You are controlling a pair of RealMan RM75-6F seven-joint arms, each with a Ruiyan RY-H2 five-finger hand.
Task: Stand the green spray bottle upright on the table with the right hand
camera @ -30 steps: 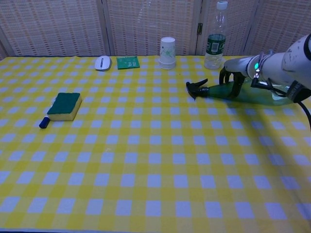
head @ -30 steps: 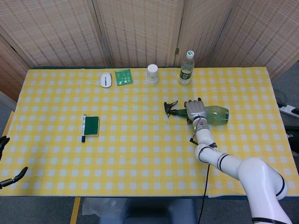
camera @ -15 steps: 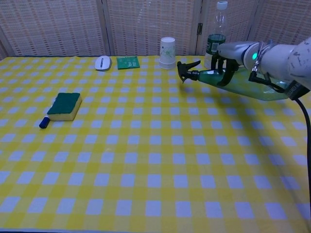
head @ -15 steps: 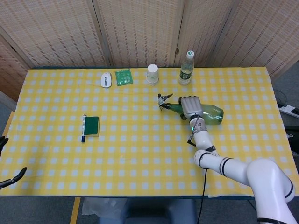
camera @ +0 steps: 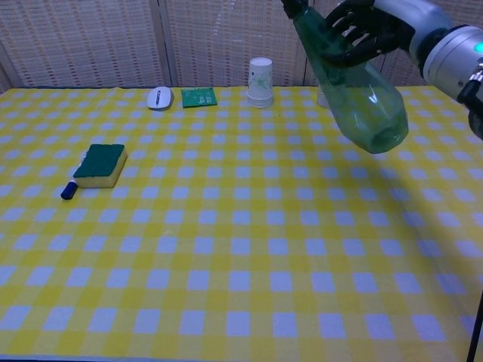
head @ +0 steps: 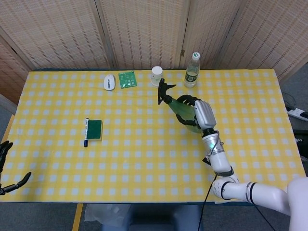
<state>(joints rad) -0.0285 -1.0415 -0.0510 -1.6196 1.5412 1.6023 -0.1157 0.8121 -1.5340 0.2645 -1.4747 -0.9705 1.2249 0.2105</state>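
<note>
My right hand (head: 199, 111) (camera: 370, 29) grips the green spray bottle (head: 183, 111) (camera: 352, 84) around its upper body and holds it well above the yellow checked table (head: 144, 159). The bottle is tilted, its black spray head (head: 161, 91) pointing up and to the left and its rounded base (camera: 377, 128) lower and to the right. In the chest view the spray head is cut off by the top edge. Only the fingertips of my left hand (head: 6, 168) show at the lower left edge of the head view, spread apart and holding nothing.
A clear water bottle (head: 192, 70), a paper cup (head: 157, 76) (camera: 260, 81), a green card (head: 127, 79) (camera: 198, 96) and a white mouse (head: 109, 82) (camera: 158, 97) line the far edge. A green sponge (head: 94, 130) (camera: 101, 164) beside a blue marker (head: 86, 132) lies on the left.
My right hand has lifted the spray bottle off the table and swung it from lying nearly flat to a steep tilt, spray head upward. The left hand barely shifted.
</note>
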